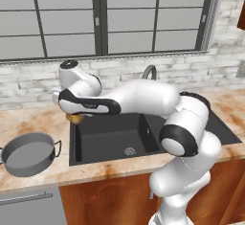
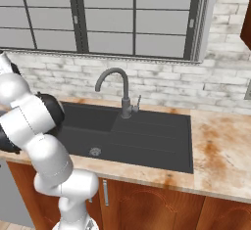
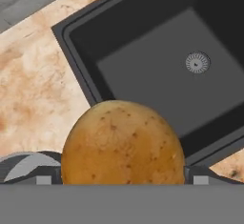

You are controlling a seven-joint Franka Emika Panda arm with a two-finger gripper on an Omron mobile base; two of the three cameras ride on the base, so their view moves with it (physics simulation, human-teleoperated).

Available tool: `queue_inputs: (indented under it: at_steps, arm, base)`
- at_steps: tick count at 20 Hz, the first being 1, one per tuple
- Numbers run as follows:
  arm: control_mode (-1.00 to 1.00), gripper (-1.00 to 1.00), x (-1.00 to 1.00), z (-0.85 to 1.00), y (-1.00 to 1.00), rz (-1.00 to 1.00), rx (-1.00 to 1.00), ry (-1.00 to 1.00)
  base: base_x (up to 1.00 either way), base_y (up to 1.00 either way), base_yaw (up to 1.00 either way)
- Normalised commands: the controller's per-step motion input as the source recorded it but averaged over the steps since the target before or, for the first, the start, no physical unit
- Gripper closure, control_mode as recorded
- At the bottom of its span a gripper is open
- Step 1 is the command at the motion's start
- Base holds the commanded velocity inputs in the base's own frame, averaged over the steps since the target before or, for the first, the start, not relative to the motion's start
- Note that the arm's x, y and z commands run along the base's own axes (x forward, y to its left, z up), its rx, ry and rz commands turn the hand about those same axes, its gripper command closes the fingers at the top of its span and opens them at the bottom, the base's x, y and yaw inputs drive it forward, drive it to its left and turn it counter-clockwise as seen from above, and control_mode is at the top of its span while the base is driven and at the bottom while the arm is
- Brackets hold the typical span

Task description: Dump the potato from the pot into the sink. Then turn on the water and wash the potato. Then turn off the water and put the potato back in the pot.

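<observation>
We see the end effector (image 3: 122,180) clamped wide on a golden-brown speckled potato (image 3: 123,144), long axis crosswise, its underside cut off, above the dark rectangular sink's (image 3: 157,70) left rim.

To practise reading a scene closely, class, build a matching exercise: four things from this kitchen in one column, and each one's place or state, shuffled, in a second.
Things:
1. potato
2. pot
3. faucet
4. drain

Places or states:
A. on the floor of the sink
B. empty, on the counter left of the sink
C. between the fingers of the gripper, above the sink's corner
D. behind the sink, no water running

Pairs: 1-C, 2-B, 3-D, 4-A
</observation>
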Motion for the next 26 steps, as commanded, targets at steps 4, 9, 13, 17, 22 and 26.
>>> queue_inputs:
  at_steps: [4,9,13,17,22,26]
  arm:
    - [-1.00,1.00,0.00,0.00,1.00,-0.11,0.00,-0.05]
    - [-1.00,1.00,-0.09,0.00,1.00,-0.28,-0.01,0.03]
    - [-1.00,1.00,-0.44,-0.01,0.99,-0.32,0.00,0.07]
    - [-1.00,1.00,-0.21,-0.35,0.91,-0.12,0.00,0.04]
    - [-1.00,1.00,-0.39,-0.79,0.11,0.00,0.04,-0.05]
    - [-1.00,1.00,-0.18,-0.74,0.00,0.00,0.09,-0.03]
  base:
    - [0.00,0.00,0.00]
    - [0.00,0.00,0.00]
    - [0.00,0.00,0.00]
    - [0.00,0.00,0.00]
    - [0.00,0.00,0.00]
    - [0.00,0.00,0.00]
